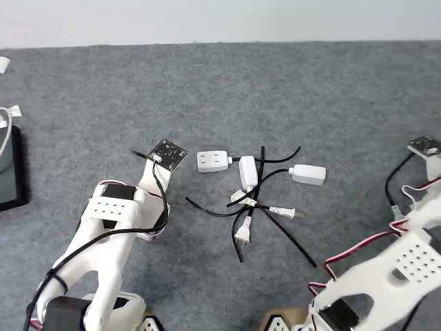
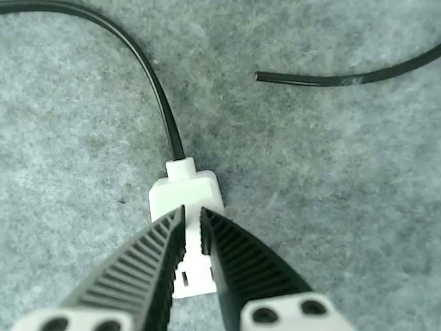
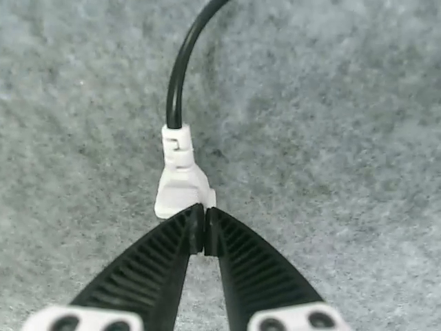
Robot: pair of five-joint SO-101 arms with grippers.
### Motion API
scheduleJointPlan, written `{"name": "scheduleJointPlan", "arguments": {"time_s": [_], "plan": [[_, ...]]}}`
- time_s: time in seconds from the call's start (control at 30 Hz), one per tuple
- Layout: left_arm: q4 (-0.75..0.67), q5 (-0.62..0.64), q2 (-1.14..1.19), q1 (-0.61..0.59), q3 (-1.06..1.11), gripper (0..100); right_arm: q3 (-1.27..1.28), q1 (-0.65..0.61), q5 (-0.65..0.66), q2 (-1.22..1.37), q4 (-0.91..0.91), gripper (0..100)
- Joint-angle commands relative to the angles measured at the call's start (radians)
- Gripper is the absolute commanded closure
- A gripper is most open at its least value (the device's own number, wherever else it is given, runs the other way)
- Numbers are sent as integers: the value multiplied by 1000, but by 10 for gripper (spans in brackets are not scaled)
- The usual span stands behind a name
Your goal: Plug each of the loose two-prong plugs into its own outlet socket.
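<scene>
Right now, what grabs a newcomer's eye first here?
A tangle of black cords lies at the middle of the grey mat. The left end effector hangs right over a white socket; the right end effector is at a white plug's end, opposite its cord.

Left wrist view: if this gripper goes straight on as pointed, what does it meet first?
Likely the white rectangular plastic outlet socket, right ahead of the left gripper; the gap to it is unclear.
</scene>
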Motion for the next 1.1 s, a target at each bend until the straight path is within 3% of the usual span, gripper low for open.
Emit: {"name": "scheduleJointPlan", "arguments": {"time_s": [0.0,0.43,0.7,0.9,1.07], "plan": [[28,-8,9,-29,97,987,0,-36,-28,-4,18,990],[28,-8,9,-29,97,987,-2,-77,-29,153,-82,990],[28,-8,9,-29,97,987,-28,-104,-35,59,-13,990],[28,-8,9,-29,97,987,-28,-148,-140,-44,2,990],[28,-8,9,-29,97,987,-26,-223,-224,-148,143,990]]}}
